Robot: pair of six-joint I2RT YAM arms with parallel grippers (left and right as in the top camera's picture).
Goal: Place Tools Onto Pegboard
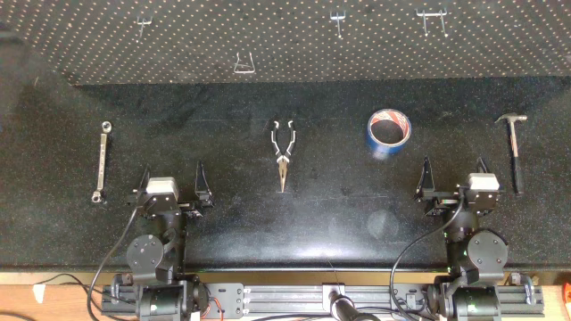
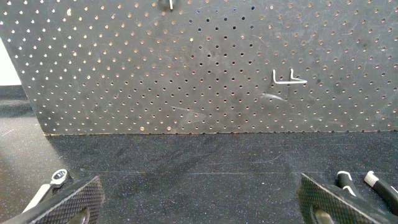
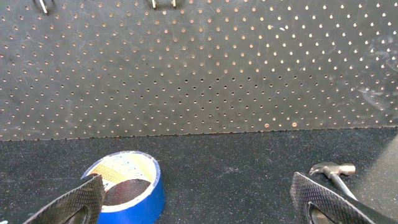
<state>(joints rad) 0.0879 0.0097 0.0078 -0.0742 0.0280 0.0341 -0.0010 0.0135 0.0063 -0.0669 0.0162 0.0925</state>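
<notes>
Lying apart: wrench (image 1: 102, 161), pliers (image 1: 283, 152), tape (image 1: 389, 132), hammer (image 1: 514, 147)

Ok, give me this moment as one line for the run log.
left pincer open, empty | right pincer open, empty | wrench, pliers, tape roll, hammer on table | pegboard: no tool hung

Wrench (image 1: 102, 160) is laid on the surface (image 1: 223, 116), just left of the left tool (image 1: 172, 169). Pliers (image 1: 283, 153) are placed between the two tools, right of the left tool and slightly ahead of it. Tape roll (image 1: 389, 130) is set ahead of the right tool (image 1: 453, 167), a bit to its left. Hammer (image 1: 513, 147) is laid just right of the right tool. Pegboard (image 1: 285, 36) is stood ahead of both tools, behind all four items. Hooks (image 1: 337, 20) are mounted on it.
</notes>
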